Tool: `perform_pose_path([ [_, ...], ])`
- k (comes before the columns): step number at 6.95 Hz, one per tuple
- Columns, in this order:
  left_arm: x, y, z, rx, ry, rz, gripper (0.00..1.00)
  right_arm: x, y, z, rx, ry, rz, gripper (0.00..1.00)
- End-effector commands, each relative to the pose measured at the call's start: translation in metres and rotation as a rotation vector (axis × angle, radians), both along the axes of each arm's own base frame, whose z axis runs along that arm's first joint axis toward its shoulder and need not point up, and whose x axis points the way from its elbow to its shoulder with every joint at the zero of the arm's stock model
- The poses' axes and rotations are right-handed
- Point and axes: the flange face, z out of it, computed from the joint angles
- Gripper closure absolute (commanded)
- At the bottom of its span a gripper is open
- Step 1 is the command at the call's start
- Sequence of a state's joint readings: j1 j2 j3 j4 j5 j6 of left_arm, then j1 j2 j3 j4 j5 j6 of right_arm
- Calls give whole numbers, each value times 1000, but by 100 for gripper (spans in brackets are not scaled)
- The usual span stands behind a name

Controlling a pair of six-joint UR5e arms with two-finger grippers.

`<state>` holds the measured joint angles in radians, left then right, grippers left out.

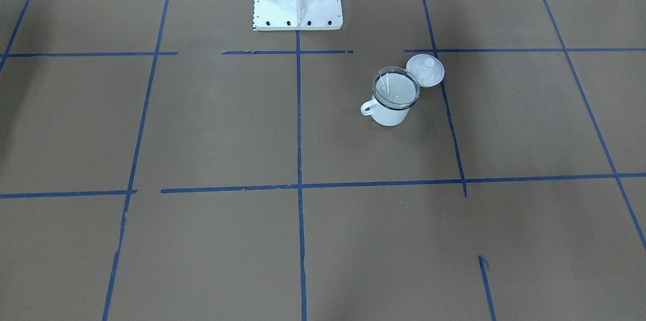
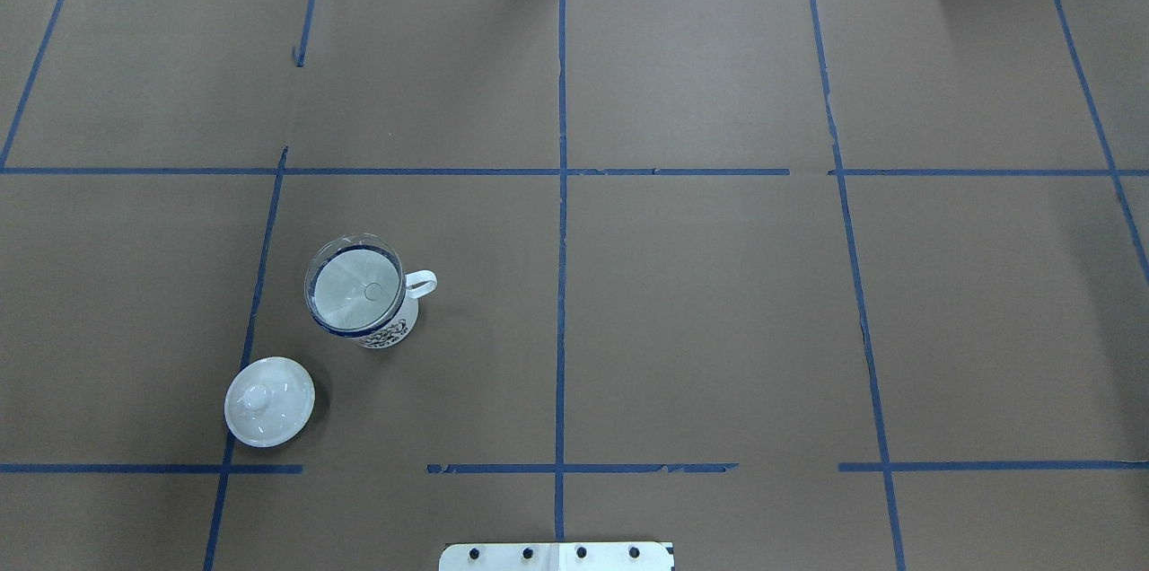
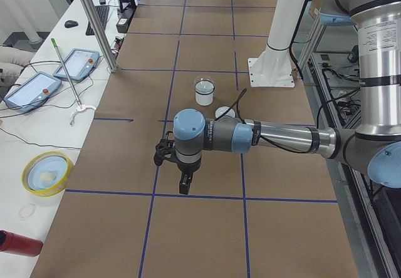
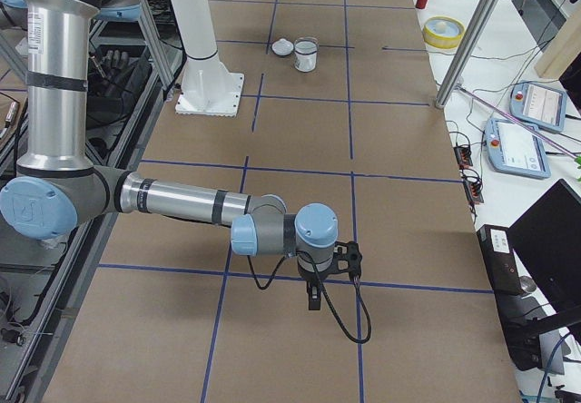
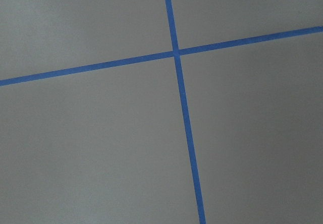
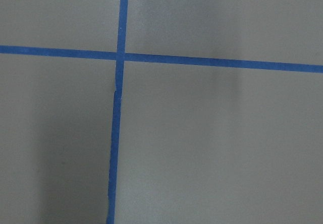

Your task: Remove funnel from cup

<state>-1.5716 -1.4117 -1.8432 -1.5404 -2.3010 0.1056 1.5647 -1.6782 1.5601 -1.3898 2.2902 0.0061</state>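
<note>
Overhead exterior: funnel [image 2: 355,286] seated in cup [image 2: 395,330] on the bench [image 2: 718,329]. I cannot tell whether left fingers [image 3: 183,185] or right fingers [image 4: 313,296] are apart.

Near, the right arm [image 4: 182,205] reaches across the brown table [image 4: 408,140]. The right gripper [image 4: 313,301] points down over a blue tape line [image 4: 163,270]; its jaw state cannot be told. At the far end, the cup [image 4: 307,62] stands upright with the funnel [image 4: 307,43] seated in its mouth and a white lid [image 4: 283,46] just beside it.
</note>
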Motion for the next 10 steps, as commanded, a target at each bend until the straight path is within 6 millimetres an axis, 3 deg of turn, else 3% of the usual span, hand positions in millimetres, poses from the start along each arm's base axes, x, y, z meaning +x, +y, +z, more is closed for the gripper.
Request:
perform_pose_path([
  [1, 7, -29, -29, 51, 3, 7, 0, 0, 0, 0, 0, 0, 0, 0],
  [2, 8, -54, -58, 119, 1, 6, 0, 0, 0, 0, 0, 0, 0, 0],
  [3, 8, -90, -103, 220, -5, 8, 0, 0, 0, 0, 0, 0, 0, 0],
  [4, 8, -112, -144, 306, 0, 5, 0, 0, 0, 0, 0, 0, 0, 0],
  [5, 11, -110, -155, 351, 47, 18, 0, 0, 0, 0, 0, 0, 0, 0],
  [6, 17, -98, -138, 315, 145, 44, 0, 0, 0, 0, 0, 0, 0, 0],
  [7, 34, -101, -151, 361, 174, 67, 0, 0, 0, 0, 0, 0, 0, 0],
  [8, 68, -103, -167, 301, 208, 21, 0, 0, 0, 0, 0, 0, 0, 0],
  [9, 116, -101, -189, 245, 235, 25, 0, 0, 0, 0, 0, 0, 0, 0],
  [10, 161, -96, -225, 182, 200, -79, 0, 0, 0, 0, 0, 0, 0, 0],
])
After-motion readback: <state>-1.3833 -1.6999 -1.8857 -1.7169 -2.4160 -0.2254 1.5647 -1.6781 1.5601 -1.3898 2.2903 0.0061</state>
